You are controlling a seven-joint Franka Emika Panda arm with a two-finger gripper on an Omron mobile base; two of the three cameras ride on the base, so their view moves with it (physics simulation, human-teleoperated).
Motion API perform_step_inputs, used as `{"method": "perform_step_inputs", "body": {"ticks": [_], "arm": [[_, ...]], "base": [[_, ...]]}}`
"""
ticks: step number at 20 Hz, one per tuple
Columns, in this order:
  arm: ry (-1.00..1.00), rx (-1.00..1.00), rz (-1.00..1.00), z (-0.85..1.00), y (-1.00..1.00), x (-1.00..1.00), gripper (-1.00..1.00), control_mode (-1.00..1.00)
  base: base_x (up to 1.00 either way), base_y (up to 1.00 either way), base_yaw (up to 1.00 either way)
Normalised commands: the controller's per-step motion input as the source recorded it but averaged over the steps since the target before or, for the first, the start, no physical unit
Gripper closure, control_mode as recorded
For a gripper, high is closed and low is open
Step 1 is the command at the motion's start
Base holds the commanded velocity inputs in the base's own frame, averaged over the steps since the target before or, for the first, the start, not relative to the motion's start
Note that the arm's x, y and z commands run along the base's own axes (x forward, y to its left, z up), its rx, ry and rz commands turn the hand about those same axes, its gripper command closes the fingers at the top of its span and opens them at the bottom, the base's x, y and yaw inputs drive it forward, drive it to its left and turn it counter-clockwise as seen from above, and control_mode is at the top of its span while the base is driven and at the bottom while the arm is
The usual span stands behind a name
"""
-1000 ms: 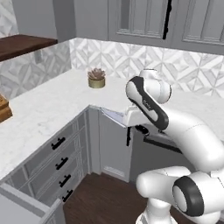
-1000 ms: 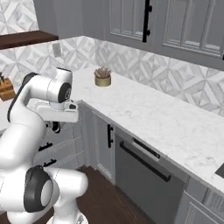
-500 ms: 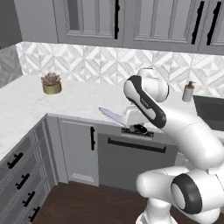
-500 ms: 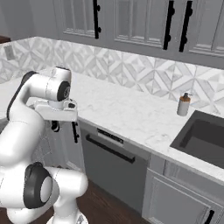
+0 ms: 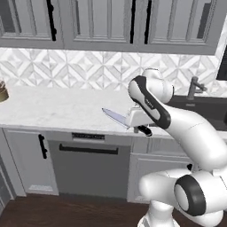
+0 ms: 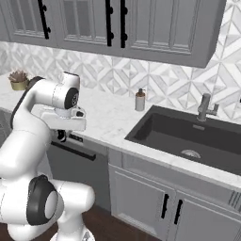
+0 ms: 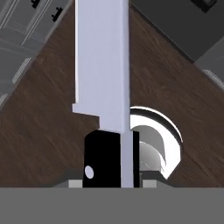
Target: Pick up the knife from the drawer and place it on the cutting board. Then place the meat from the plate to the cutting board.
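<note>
Where the claw (image 5: 141, 128) grips, the knife (image 5: 116, 117) shows black handle, pale blade.

BASE: turned right on the spot | VIEW: small potted plant (image 6: 19, 80) shifted far left; dark sink basin (image 6: 188, 141), grey faucet (image 6: 205, 106) entered.

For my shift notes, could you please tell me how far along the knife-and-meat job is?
Done: the knife is out of the drawer. In hand: the hand is shut on its black handle, blade pointing out over the counter. Left: set it on the cutting board, then move the meat there.
</note>
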Motion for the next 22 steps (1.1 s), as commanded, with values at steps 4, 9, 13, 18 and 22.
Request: {"method": "perform_step_inputs", "body": {"ticks": [4,9,13,18,22], "arm": [[0.0,0.0,0.0,0.0,0.0,0.0,1.0,1.0],[0.0,0.0,0.0,0.0,0.0,0.0,1.0,1.0],[0.0,0.0,0.0,0.0,0.0,0.0,1.0,1.0],[0.0,0.0,0.0,0.0,0.0,0.0,1.0,1.0],[0.0,0.0,0.0,0.0,0.0,0.0,1.0,1.0]], "base": [[-0.5,0.0,-0.42],[-0.31,-0.04,-0.51],[-0.22,-0.09,-0.51],[-0.12,0.0,-0.52],[0.0,0.0,-0.57]]}}
